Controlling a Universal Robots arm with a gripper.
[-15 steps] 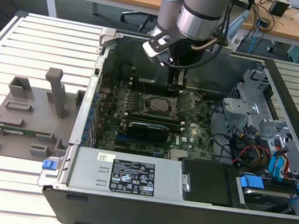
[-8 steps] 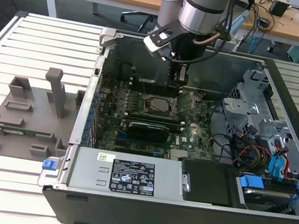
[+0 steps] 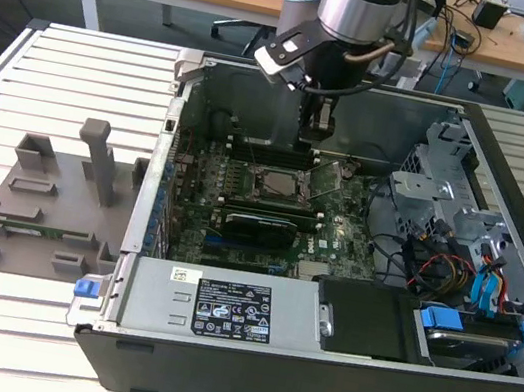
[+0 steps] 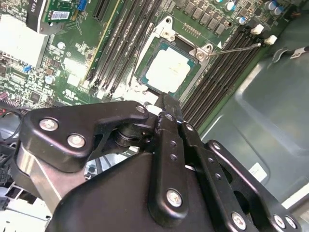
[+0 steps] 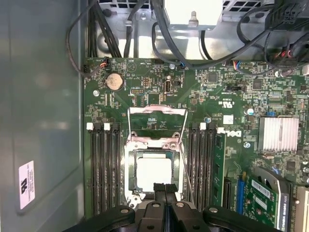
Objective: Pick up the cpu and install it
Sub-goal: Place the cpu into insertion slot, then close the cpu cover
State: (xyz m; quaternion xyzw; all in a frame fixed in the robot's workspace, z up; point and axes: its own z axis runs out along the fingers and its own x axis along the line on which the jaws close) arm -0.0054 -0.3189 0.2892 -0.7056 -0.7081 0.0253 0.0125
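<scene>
Hovering over socket, gripper (image 5: 164,187) has jaws pressed together, pinching nothing. cpu (image 5: 153,173) lies flat inside socket frame (image 5: 129,169), pale top showing: pick and placement look done. Load plate (image 5: 157,112) stands flipped open and latch lever (image 4: 236,49) is unhooked, so clamping judged not yet done. In exterior view, gripper sits at 1 o'clock from cpu, just above it. Long black card (image 3: 259,224) lies at 6 o'clock from socket, inside open computer case (image 3: 309,387).
</scene>
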